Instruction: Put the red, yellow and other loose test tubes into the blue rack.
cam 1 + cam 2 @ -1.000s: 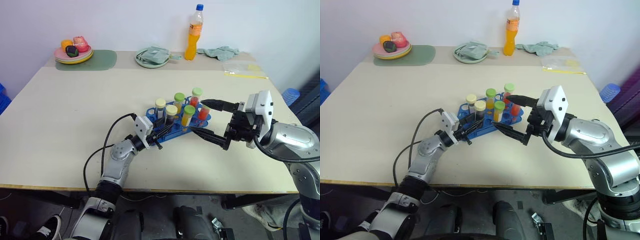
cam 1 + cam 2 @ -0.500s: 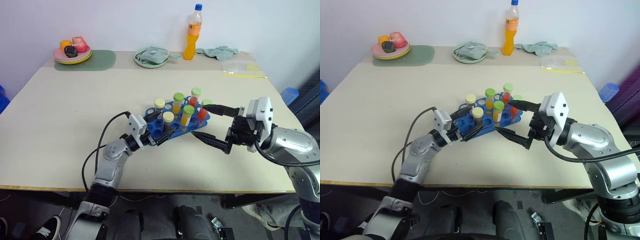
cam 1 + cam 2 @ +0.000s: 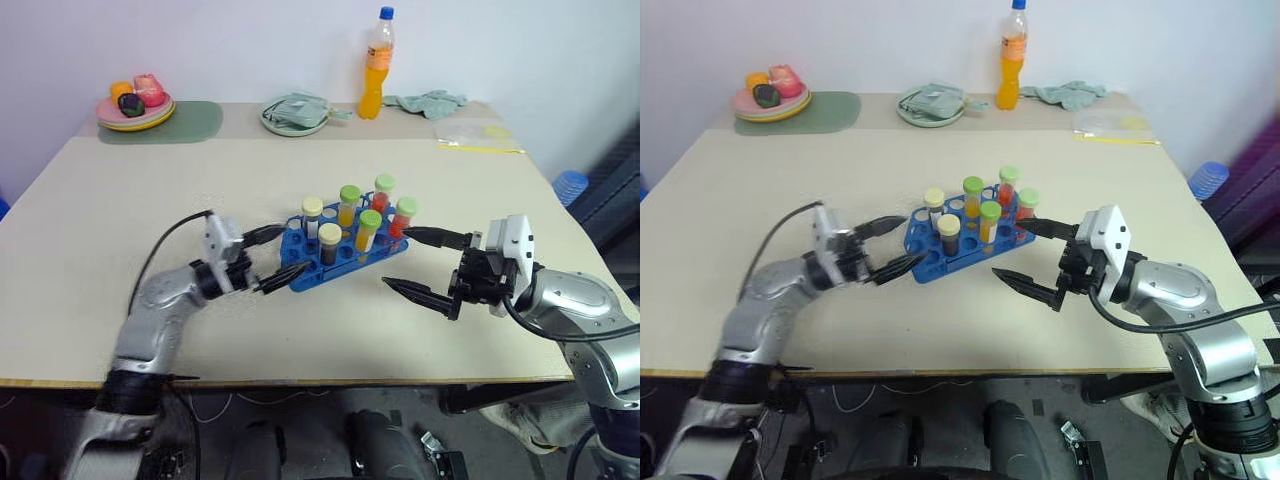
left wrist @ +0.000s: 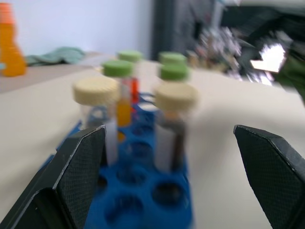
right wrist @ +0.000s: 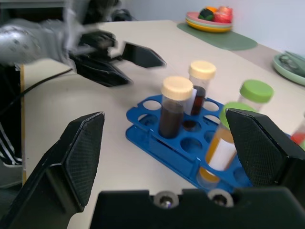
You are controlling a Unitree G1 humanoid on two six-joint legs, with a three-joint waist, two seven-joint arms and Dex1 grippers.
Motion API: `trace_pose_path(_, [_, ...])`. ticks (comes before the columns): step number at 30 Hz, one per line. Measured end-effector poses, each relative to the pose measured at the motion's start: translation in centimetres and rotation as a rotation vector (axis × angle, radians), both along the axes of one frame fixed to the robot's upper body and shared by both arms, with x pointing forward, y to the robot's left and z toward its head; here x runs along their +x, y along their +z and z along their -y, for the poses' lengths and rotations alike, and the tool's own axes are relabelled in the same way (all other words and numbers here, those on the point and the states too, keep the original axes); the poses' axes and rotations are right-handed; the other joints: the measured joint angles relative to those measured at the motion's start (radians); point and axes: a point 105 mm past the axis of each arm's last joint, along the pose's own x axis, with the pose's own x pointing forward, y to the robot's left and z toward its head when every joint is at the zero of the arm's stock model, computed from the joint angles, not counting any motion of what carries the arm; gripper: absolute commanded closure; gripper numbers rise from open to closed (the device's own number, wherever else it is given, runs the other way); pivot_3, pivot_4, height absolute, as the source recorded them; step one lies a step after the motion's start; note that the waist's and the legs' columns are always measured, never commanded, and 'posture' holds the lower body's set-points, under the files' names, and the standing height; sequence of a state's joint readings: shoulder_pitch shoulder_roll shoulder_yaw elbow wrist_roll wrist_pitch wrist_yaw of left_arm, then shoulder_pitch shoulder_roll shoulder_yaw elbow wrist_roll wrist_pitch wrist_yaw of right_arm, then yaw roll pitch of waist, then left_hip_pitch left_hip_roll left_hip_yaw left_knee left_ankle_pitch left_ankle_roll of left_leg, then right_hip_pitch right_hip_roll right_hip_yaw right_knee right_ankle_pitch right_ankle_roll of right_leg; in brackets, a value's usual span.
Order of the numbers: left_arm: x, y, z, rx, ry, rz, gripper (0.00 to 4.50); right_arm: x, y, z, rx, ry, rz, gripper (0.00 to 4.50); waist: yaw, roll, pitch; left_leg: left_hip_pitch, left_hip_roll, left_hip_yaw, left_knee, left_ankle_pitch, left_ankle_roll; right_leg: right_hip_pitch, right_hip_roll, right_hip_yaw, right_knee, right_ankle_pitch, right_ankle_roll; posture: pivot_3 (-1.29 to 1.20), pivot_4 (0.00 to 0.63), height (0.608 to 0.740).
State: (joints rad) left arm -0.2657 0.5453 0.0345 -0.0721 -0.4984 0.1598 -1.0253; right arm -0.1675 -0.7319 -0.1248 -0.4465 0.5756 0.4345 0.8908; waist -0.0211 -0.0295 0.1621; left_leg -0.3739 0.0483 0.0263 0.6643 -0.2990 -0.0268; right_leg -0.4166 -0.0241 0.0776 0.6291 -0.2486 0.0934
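The blue rack [image 3: 342, 256] lies mid-table with several capped test tubes upright in it. Two have cream caps [image 3: 329, 233], the others green caps [image 3: 369, 218], over red, yellow and dark contents. Every tube I see stands in the rack. My left gripper [image 3: 293, 250] is open at the rack's left end, its fingers level and nothing between them. My right gripper [image 3: 396, 258] is open just off the rack's right end, also empty. The right wrist view shows the rack [image 5: 177, 144] with the left gripper [image 5: 121, 59] beyond it.
An orange drink bottle [image 3: 371, 65], a green plate with a cloth [image 3: 293, 113], a plate of fruit [image 3: 135, 103] on a green mat, a crumpled cloth [image 3: 430, 102] and a plastic bag [image 3: 478, 135] line the far edge. Bare tabletop surrounds the rack.
My left gripper was shut at the rack's near left corner; it has opened and drawn back to the left. The right gripper has sunk slightly, still open.
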Motion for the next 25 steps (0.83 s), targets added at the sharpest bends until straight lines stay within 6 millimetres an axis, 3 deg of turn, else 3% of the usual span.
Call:
trace_pose_path(4, [-1.5, 1.1, -2.0, 0.046, -0.045, 0.014, 0.07, 0.0, -1.1, 0.9, -0.012, -0.026, -0.022, 0.0, 0.013, 0.0, 0.0, -0.001, -0.001, 0.0, 0.0, 0.0, 0.0, 0.0, -0.001, 0.0, -0.001, 0.0, 0.0, 0.0, 0.15, 0.74])
trace_pose_path(7, [-2.3, 1.3, -3.8, 0.099, -0.072, 0.0, 0.07, -0.1, -2.8, 3.0, -0.038, -0.085, -0.073, 0.0, 0.01, 0.0, 0.0, -0.001, -0.001, 0.002, 0.0, 0.0, 0.0, 0.0, -0.003, 0.0, -0.002, -0.001, 0.0, 0.0, 0.15, 0.74])
trace_pose_path(11, [-2.2, 1.0, -6.1, 0.134, -0.059, -0.024, 0.07, 0.3, -3.6, 6.1, -0.083, -0.156, -0.115, 0.0, 0.006, 0.001, 0.001, 0.0, -0.001, 0.002, 0.0, 0.0, 0.0, 0.0, -0.002, 0.0, -0.002, -0.001, 0.0, 0.0, 0.15, 0.74])
trace_pose_path(15, [-1.7, 0.8, -6.7, 0.12, -0.039, -0.026, 0.07, 0.5, -3.6, 8.2, -0.07, -0.221, -0.113, 0.0, 0.005, 0.001, 0.001, 0.0, 0.0, 0.002, 0.0, 0.0, 0.0, 0.0, -0.001, 0.0, -0.002, -0.001, 0.0, 0.0, 0.15, 0.74])
trace_pose_path(20, [-2.2, -0.9, -7.3, 0.107, -0.023, -0.062, 0.07, -1.6, -6.4, 6.8, -0.041, -0.219, -0.183, 0.0, 0.004, 0.002, 0.002, -0.001, 0.0, 0.003, -0.001, -0.001, 0.001, -0.001, -0.001, 0.001, 0.0, -0.001, 0.0, 0.0, 0.15, 0.74])
trace_pose_path(25, [-2.3, -1.6, -6.5, 0.068, -0.014, -0.061, 0.07, -0.4, -4.6, 6.8, -0.055, -0.246, -0.112, 0.0, 0.003, 0.002, 0.002, 0.0, 0.0, 0.004, 0.001, -0.001, 0.001, -0.001, -0.002, 0.002, 0.0, -0.001, 0.0, 0.0, 0.15, 0.74])
